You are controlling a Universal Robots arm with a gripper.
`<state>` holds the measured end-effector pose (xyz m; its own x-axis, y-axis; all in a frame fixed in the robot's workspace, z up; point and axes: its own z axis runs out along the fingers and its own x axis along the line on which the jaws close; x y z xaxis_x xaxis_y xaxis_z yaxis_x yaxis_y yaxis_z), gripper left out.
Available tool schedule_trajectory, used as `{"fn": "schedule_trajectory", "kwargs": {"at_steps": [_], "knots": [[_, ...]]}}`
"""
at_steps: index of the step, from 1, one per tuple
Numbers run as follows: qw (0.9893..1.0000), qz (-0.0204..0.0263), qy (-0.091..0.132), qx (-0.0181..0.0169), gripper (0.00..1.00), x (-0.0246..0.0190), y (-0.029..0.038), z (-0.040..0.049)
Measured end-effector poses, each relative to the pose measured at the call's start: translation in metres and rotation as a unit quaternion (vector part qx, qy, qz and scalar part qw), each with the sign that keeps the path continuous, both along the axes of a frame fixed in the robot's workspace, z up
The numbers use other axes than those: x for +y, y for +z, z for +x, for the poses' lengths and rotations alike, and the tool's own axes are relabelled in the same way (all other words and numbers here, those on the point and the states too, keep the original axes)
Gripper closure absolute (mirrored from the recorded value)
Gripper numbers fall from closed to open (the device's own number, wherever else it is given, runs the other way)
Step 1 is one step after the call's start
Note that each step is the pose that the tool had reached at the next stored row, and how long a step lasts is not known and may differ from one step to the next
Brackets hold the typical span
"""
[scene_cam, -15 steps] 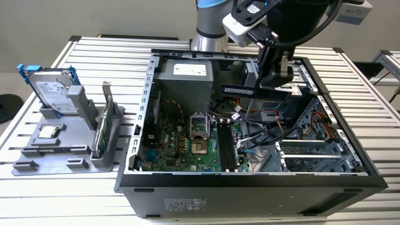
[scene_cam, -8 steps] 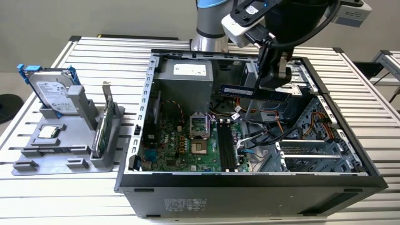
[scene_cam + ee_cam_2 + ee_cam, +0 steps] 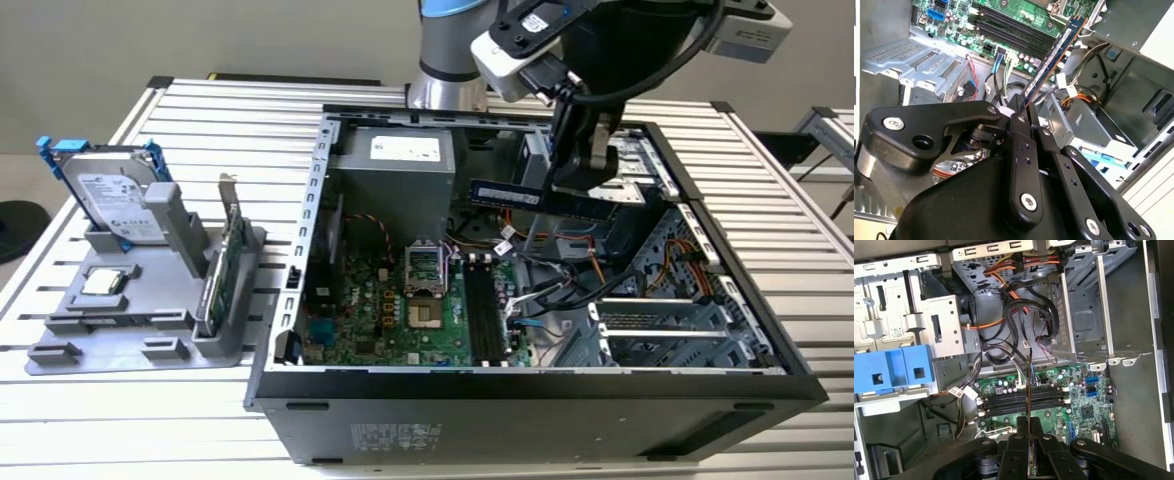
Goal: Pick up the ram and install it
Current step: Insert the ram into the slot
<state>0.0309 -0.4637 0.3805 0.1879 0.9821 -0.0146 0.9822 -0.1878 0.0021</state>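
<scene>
The ram [image 3: 541, 197] is a long dark blue-green stick with black chips, held level in the air over the open computer case [image 3: 534, 385]. My gripper [image 3: 583, 168] is shut on the middle of it, above the case's back half. In the second wrist view the ram [image 3: 1054, 55] juts out from between the black fingers [image 3: 1021, 150] toward the motherboard. The first wrist view shows the ram [image 3: 1028, 390] edge-on as a thin line above the black memory slots [image 3: 1024, 400]. Those slots [image 3: 483, 315] lie lower in the case, nearer its front wall, on the green motherboard [image 3: 387, 310].
A grey holder [image 3: 134, 330] at the exterior view's left carries a silver hard drive [image 3: 118, 200], a green card with a metal bracket [image 3: 220, 270] and a small chip [image 3: 104, 282]. Loose cables [image 3: 1019, 325], metal drive cages [image 3: 1089, 315] and a blue bracket [image 3: 896, 371] crowd the case.
</scene>
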Motion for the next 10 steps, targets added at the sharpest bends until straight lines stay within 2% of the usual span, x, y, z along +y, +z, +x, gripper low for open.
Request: {"fn": "schedule_trajectory", "kwargs": {"at_steps": [10], "knots": [[0.9997,0.0000,-0.024,0.0000,1.00,0.0000,-0.0010,0.0002]]}}
